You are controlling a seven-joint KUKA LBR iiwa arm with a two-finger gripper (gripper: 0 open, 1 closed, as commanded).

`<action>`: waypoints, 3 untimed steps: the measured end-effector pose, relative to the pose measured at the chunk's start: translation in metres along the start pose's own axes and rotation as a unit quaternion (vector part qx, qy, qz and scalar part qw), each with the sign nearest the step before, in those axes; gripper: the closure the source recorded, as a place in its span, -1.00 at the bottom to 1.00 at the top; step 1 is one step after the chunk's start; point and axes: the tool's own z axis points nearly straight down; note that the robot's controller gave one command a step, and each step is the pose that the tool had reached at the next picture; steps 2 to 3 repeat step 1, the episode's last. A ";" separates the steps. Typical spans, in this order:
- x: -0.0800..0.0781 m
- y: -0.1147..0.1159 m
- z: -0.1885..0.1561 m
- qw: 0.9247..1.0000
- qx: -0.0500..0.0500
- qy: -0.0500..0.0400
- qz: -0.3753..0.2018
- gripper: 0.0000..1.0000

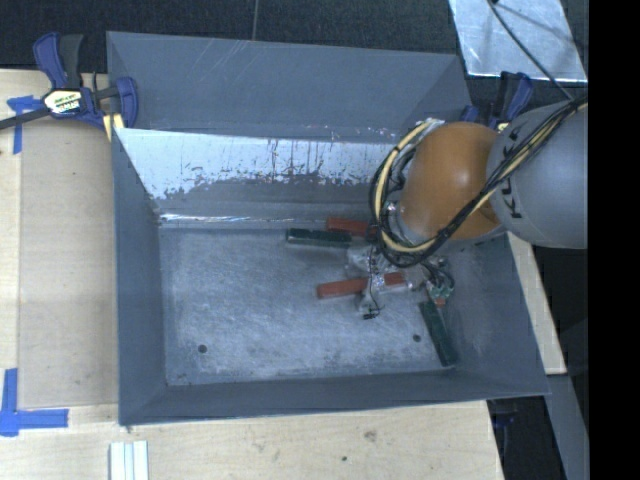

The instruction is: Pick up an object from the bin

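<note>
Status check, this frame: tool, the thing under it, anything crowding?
Tool low over bin floor, right of centre. Under it, red-brown flat stick. Dark green marker-like stick close on view's right; another dark stick nearer back wall.

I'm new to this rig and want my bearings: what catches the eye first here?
The arm's orange cover looms over the right side of the grey bin, with the gripper low over a small red bar. A dark stick lies just to the right, a second dark stick near the back wall.
</note>
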 end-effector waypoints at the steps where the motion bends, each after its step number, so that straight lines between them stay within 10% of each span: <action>1: 0.003 -0.014 -0.130 1.000 0.002 -0.003 -0.012 1.00; 3: 0.003 -0.014 -0.130 1.000 0.002 -0.003 -0.012 1.00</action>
